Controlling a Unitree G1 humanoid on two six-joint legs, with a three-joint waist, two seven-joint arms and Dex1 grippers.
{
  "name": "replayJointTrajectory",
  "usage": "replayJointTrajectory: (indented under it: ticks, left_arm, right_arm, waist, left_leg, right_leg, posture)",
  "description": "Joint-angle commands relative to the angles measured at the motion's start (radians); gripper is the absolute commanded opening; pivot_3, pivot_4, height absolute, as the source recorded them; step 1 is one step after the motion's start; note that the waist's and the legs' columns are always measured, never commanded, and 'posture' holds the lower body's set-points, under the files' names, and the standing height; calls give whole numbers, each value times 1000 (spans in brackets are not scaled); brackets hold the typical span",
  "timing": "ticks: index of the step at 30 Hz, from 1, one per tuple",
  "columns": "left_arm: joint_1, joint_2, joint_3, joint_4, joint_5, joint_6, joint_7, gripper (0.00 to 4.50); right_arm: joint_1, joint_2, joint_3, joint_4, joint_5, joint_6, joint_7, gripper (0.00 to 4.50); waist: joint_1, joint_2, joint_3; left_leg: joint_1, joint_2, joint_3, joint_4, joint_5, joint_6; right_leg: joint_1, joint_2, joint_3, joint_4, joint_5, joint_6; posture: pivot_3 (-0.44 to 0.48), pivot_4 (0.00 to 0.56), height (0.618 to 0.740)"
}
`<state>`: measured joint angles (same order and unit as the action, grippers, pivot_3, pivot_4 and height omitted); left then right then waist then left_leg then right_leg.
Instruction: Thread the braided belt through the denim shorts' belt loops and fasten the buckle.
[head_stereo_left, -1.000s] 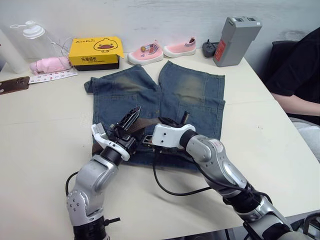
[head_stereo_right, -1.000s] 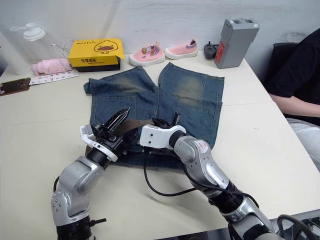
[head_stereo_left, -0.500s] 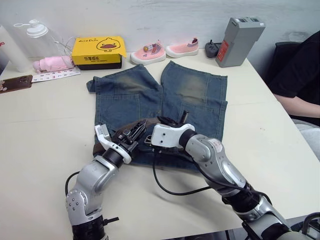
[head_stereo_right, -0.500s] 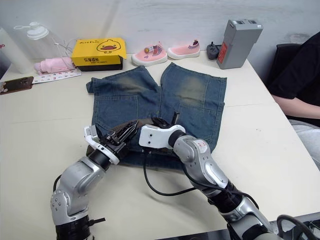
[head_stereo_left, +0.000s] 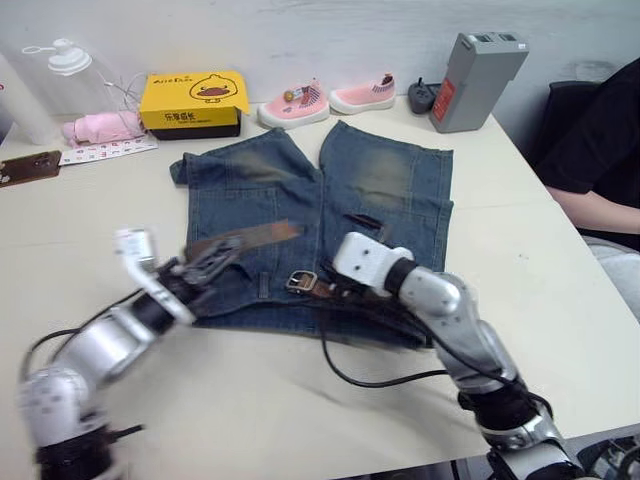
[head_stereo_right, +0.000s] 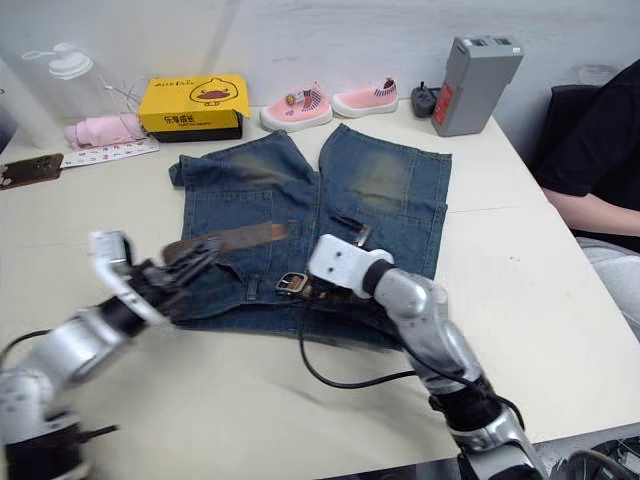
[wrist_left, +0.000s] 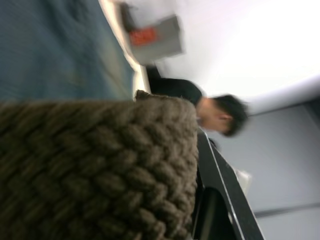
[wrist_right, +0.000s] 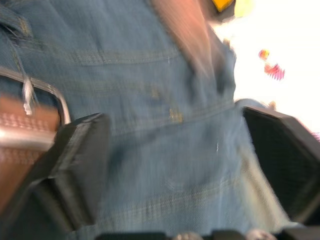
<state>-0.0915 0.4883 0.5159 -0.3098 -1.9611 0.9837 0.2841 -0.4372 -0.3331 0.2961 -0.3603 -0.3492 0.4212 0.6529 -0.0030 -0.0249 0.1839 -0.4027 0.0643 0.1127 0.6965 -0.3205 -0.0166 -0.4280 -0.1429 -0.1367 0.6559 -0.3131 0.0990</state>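
Note:
The denim shorts (head_stereo_left: 380, 170) lie flat on the table, waistband toward me. The braided belt (head_stereo_left: 245, 240) slants across the left half of the waist, its tan tip (head_stereo_left: 285, 230) pointing at the middle. My left gripper (head_stereo_left: 205, 262) is shut on the strap at the shorts' left edge; in the left wrist view the weave (wrist_left: 95, 165) sits against a black finger (wrist_left: 220, 200). The buckle (head_stereo_left: 300, 282) rests on the waistband beside a belt loop (head_stereo_left: 262, 286). My right gripper (head_stereo_left: 347, 245) stands open just right of the buckle (wrist_right: 30, 115), above the denim.
Along the back edge stand a yellow box (head_stereo_left: 195, 100), two pink shoes (head_stereo_left: 290, 108), a grey device (head_stereo_left: 470, 80) and a bottle (head_stereo_left: 60, 60). A person (head_stereo_left: 600, 150) sits at the right. A black cable (head_stereo_left: 360, 378) loops on the table below the shorts.
My left gripper closed on the strap and drew it left, toward the shorts' left edge. My right gripper opened and let go at the buckle.

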Motion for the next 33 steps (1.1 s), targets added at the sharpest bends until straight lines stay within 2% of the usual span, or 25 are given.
replayJointTrajectory:
  ticks: [1,4,8,16,22,30,33]
  left_arm:
    - [78,157,71,112,-11,157,-194,0]
    - [97,189,48,156,-11,183,-226,0]
    - [108,181,6,158,-11,177,-216,0]
    - [173,249,73,216,-11,193,-233,0]
    - [195,292,100,267,-11,213,-219,0]
    - [152,269,21,235,-11,207,-191,0]
    - [146,287,-4,243,-11,221,-191,0]
  right_arm:
    - [56,-41,-126,-140,282,66,192,4471]
    - [71,-70,-157,-171,388,108,250,4471]
    - [63,-101,-175,-182,471,150,267,4471]
    - [54,-145,-186,-195,564,191,244,4471]
    - [58,-198,-189,-179,600,163,262,4471]
    - [53,-243,-168,-143,607,116,271,4471]
    - [55,-245,-161,-147,607,116,265,4471]
  waist:
    - [1,0,0]
    - [3,0,0]
    - [1,0,0]
    - [-1,0,0]
    - [1,1,0]
    - [1,0,0]
    - [1,0,0]
  left_leg:
    - [0,0,0,0,0,0]
    - [0,0,-3,-2,0,0]
    - [0,0,-3,-2,-1,0]
    - [1,0,-3,-4,0,-1]
    - [1,0,-2,-4,-1,0]
    - [2,-1,-2,-4,-1,0]
    - [2,-1,-2,-4,-1,0]
  right_leg:
    - [0,0,0,-1,0,0]
    - [1,0,0,-3,0,0]
    - [1,0,1,-3,0,0]
    - [0,-1,1,-2,0,0]
    - [0,-2,2,-3,0,0]
    - [0,-3,2,-3,0,0]
    - [0,-3,2,-3,0,0]
  posture:
    - [0,150,698]
    - [0,150,698]
    - [0,150,698]
    - [0,150,698]
    - [0,150,698]
    - [0,150,698]
    - [0,150,698]
